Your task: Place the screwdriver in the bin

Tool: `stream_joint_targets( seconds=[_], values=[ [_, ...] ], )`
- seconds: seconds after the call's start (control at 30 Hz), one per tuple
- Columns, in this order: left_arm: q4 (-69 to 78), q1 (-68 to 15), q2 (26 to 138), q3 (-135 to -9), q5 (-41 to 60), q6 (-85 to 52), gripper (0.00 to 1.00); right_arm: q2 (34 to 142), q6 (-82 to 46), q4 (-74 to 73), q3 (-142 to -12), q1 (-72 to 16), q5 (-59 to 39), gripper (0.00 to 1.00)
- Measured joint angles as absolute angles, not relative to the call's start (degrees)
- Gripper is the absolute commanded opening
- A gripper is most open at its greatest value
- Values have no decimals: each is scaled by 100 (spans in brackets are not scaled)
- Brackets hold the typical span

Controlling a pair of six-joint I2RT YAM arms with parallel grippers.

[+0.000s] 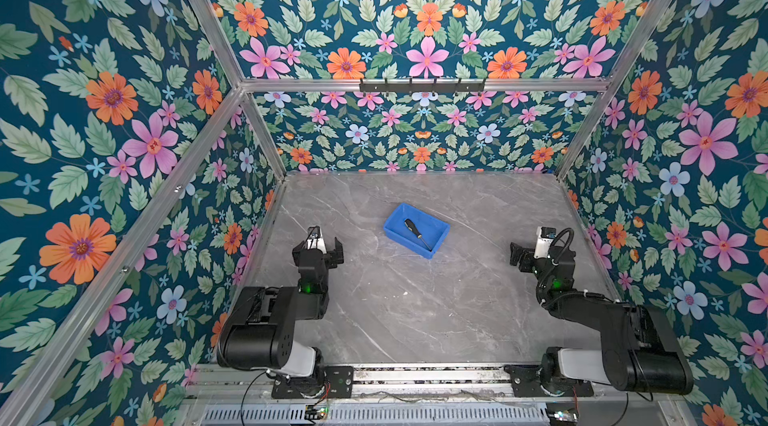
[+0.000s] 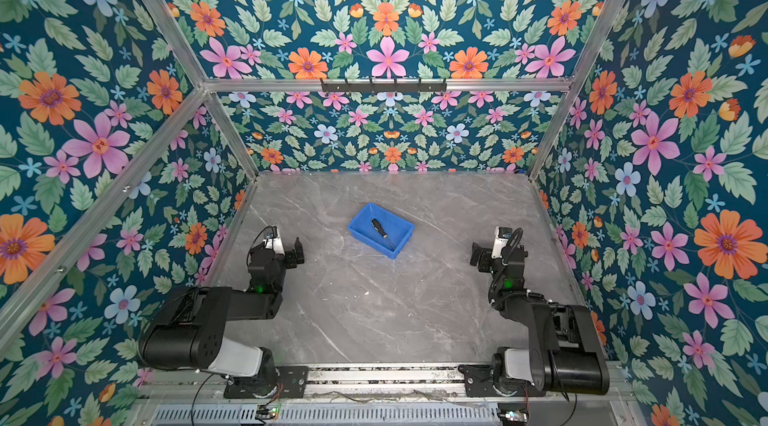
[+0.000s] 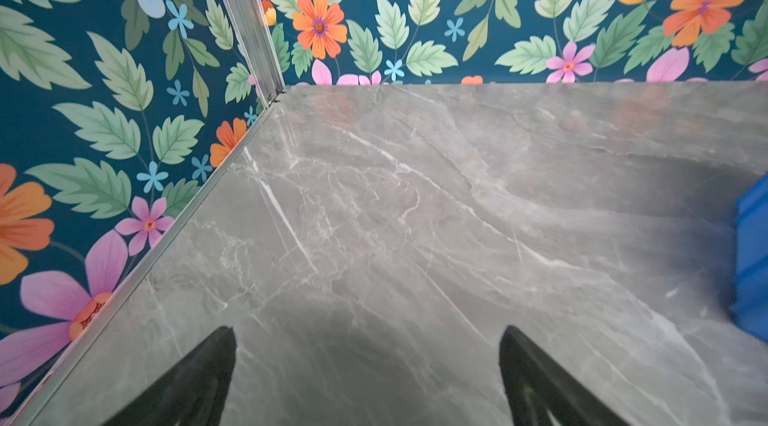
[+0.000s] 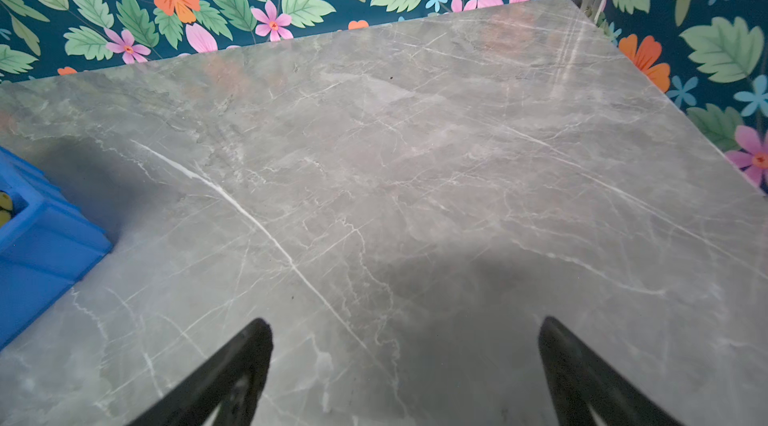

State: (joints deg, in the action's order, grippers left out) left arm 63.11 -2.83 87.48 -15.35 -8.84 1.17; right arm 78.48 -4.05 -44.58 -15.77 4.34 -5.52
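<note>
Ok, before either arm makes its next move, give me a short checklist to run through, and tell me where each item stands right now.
1. Screwdriver inside the bin: ok; in both top views it lies diagonally on the bin floor.
2. Left gripper open and empty: ok; only table shows between its fingers.
3. Right gripper open and empty: ok.
4. Both grippers apart from the bin: ok; one stands off to each side of it.
5. Shaft tip resting against the bin's near corner wall: cannot tell; too small to see.
6. Nothing else on the table to pick up: ok.
</note>
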Motion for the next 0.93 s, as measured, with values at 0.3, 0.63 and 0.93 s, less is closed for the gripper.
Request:
stream_joint_targets(
  seconds=[0.3, 0.63, 0.93],
  values=[
    [6901, -86, 9253, -1632, -602, -8, 100, 8235, -401, -4803, -1787, 434, -607, 99],
    [7013, -86, 9255, -1625, -604, -8, 100, 8235, -401, -4772, -1789, 434, -607, 99],
    [7024, -86, 9275, -1643, -607, -8, 100, 8235, -401, -4772, -1789, 434, -607, 99]
  ],
)
